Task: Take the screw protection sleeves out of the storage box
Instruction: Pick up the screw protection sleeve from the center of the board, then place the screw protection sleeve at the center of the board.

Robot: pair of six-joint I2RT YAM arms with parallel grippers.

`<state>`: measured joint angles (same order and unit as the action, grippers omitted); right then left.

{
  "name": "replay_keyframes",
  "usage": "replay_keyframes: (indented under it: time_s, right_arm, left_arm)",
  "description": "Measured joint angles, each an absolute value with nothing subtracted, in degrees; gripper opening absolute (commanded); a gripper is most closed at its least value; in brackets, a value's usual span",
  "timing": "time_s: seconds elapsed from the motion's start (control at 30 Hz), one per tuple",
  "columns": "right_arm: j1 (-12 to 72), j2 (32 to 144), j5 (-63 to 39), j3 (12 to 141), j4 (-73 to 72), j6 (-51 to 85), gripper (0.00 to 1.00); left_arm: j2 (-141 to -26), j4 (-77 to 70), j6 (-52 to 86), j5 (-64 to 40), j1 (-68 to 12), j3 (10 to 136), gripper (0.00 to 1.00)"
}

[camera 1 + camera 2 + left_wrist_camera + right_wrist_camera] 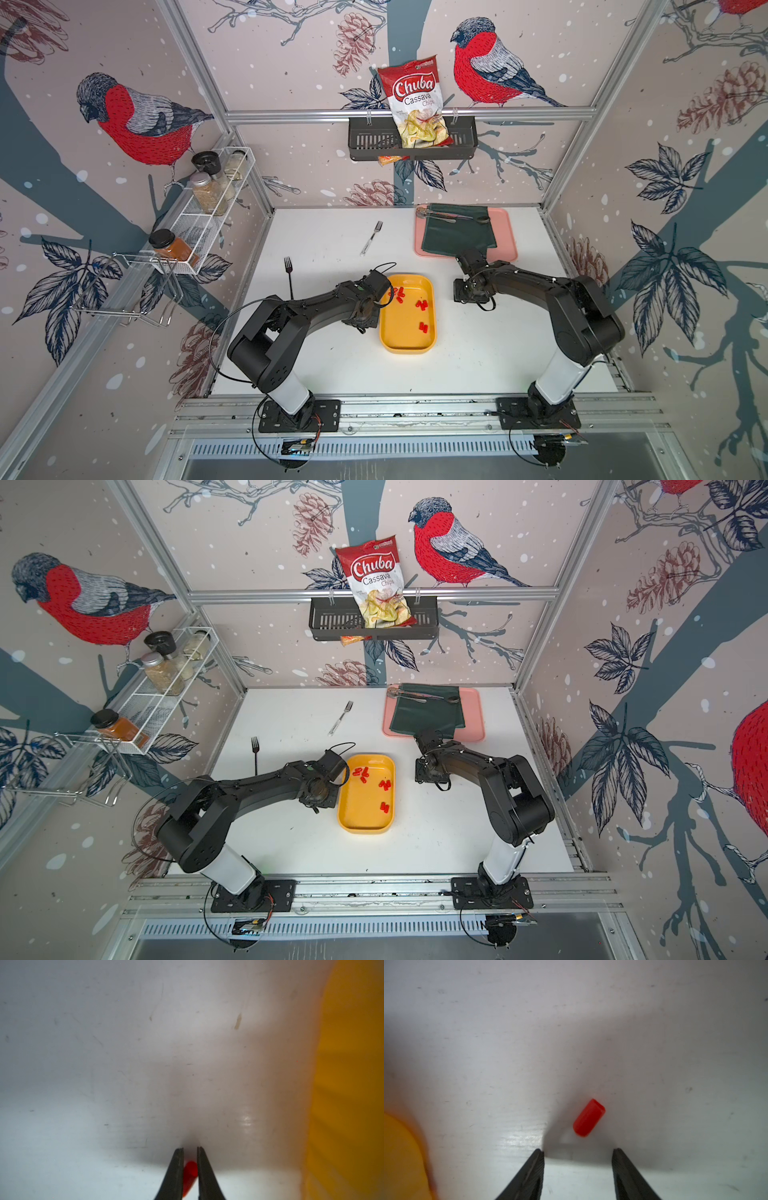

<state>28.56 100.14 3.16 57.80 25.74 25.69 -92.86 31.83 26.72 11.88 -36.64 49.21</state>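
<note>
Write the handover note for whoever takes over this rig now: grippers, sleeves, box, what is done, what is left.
Left gripper: shut on one red sleeve, over the white table beside the yellow storage box.
Right gripper: open above the table; a second sleeve lies loose just ahead of its fingertips, outside the box.
Done: two sleeves out.
Left: three clusters of sleeves in the box to remove.

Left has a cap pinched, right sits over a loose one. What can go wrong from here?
1. The left gripper holds the pinched cap askew, behind the tips; it may squirt out or stick on release.
2. The loose cap lies on its side on the smooth table by the open right gripper; a nudge could roll it.
3. The remaining caps clump together in the yellow tray; one pinch may take two.
</note>
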Motion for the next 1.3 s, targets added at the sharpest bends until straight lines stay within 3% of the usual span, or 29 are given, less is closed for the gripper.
replay_keyframes:
  time_s: [0.1,0.4,0.63,1.0,1.03,1.13,1.3]
  right_arm:
    - [28.7,100.6,3.3,58.2,25.7,25.7,0.56]
    - [29.5,101.6,4.4,59.3,25.7,25.7,0.56]
    - [29.5,101.8,4.5,59.5,25.8,25.6,0.56]
    - [29.5,101.1,4.4,58.9,26.0,25.6,0.57]
    - [29.5,100.8,4.4,58.7,26.2,25.6,0.57]
    - [29.6,99.5,4.3,58.5,27.4,25.7,0.58]
    - [29.5,96.4,4.3,59.8,28.2,25.7,0.60]
  left_arm:
    - [-92.6,31.5,26.7,12.4,-36.6,48.7,0.00]
    - [-91.8,31.1,26.7,11.8,-35.2,48.4,0.00]
    - [-88.8,33.1,26.6,11.8,-27.8,50.5,0.00]
    - [-100.5,25.7,25.0,10.3,-23.8,57.8,0.00]
    - [-100.9,24.8,25.0,10.2,-23.7,57.8,0.02]
    - [-100.7,24.2,25.0,10.4,-23.7,57.6,0.22]
    - [-95.6,24.8,25.8,9.2,-23.7,55.6,0.40]
